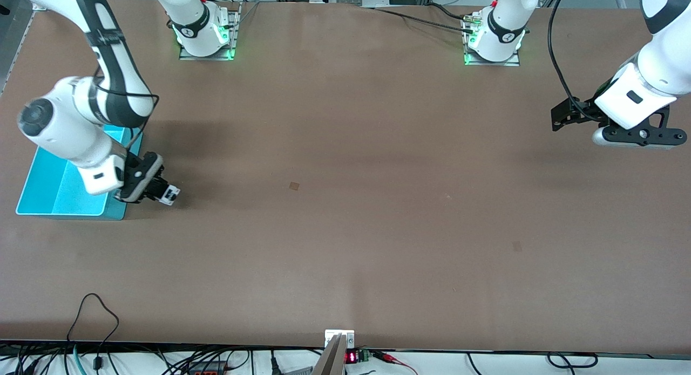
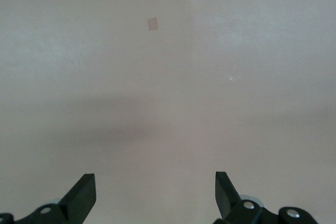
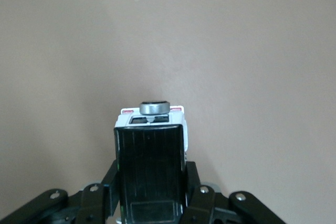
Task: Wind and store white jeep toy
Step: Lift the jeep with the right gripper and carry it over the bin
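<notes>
Right now your right gripper (image 1: 164, 193) clamps the white jeep toy (image 1: 171, 194) just beside the cyan bin (image 1: 40, 194); your left gripper (image 1: 564, 116) waits, fingers spread wide, holding nothing.

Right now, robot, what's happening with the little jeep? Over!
Right gripper shut on white jeep toy, beside cyan bin. Left gripper open, waiting over bare table. Nothing blocks the bin.

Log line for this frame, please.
right gripper: shut on white jeep toy, beside cyan bin | left gripper: open, waiting
</notes>
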Action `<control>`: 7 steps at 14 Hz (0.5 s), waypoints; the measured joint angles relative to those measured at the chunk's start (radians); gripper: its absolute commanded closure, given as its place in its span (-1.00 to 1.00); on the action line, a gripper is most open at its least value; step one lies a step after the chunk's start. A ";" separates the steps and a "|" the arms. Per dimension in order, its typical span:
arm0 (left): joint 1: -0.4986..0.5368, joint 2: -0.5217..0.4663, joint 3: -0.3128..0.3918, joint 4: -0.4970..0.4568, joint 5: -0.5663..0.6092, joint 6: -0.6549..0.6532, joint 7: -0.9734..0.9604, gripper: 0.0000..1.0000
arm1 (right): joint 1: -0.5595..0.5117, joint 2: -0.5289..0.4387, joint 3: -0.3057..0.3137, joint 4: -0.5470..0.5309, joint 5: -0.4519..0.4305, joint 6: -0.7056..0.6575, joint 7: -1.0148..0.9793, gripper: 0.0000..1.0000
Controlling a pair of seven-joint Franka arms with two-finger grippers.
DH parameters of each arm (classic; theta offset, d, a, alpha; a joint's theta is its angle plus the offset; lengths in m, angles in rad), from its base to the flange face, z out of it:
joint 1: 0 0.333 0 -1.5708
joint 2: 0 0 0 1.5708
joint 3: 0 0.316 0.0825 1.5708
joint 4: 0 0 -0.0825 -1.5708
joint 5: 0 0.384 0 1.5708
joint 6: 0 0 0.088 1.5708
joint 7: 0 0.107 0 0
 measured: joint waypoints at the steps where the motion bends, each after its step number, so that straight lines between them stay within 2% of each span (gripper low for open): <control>1: 0.000 0.000 0.000 0.000 0.000 0.000 0.000 -1.00 | -0.009 -0.015 -0.003 0.000 0.000 -0.016 0.059 1.00; 7: 0.000 0.000 0.000 0.000 0.000 -0.001 0.000 -1.00 | -0.090 -0.059 -0.019 0.000 -0.026 -0.114 0.334 1.00</control>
